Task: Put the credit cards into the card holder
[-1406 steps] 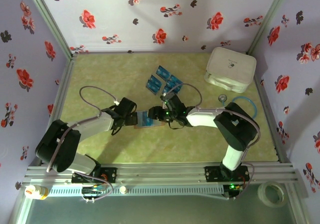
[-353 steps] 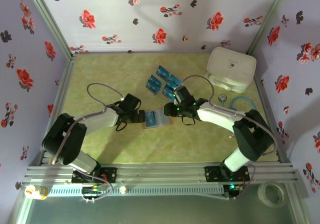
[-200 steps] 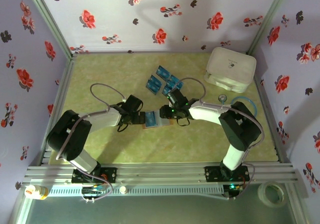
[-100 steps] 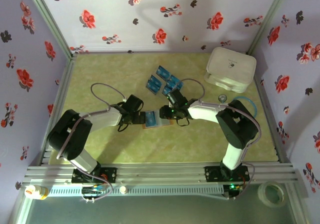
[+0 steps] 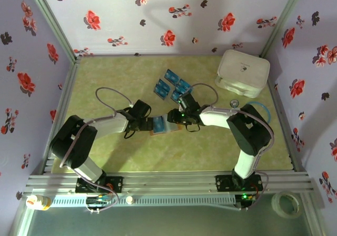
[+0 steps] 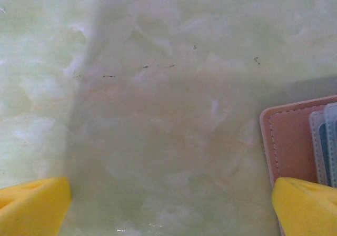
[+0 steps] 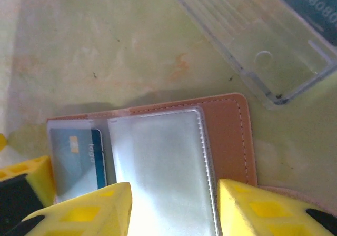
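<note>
Since the earlier frames, the right gripper has shifted slightly right, still over the card holder (image 5: 160, 126). The table (image 5: 116, 78) is pale green marble-pattern. The walls (image 5: 158, 15) are lilac with red flowers. The left gripper (image 6: 171, 207) is fully spread, one tip at the holder's edge. The right gripper's fingers stand part-way apart above the clear sleeve (image 7: 163, 162). One blue card (image 7: 79, 159) sits in the holder, its print reading 'logo'. The other credit cards (image 5: 172, 86) lie behind.

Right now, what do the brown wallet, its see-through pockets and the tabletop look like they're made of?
Wallet: matte brown leather or imitation, judging by the stitched edge. Pockets: glossy clear plastic; light glares off them and a blue card shows through. Tabletop: smooth, pale green with marble-like veining; real stone or a printed sheet, I cannot tell.
</note>
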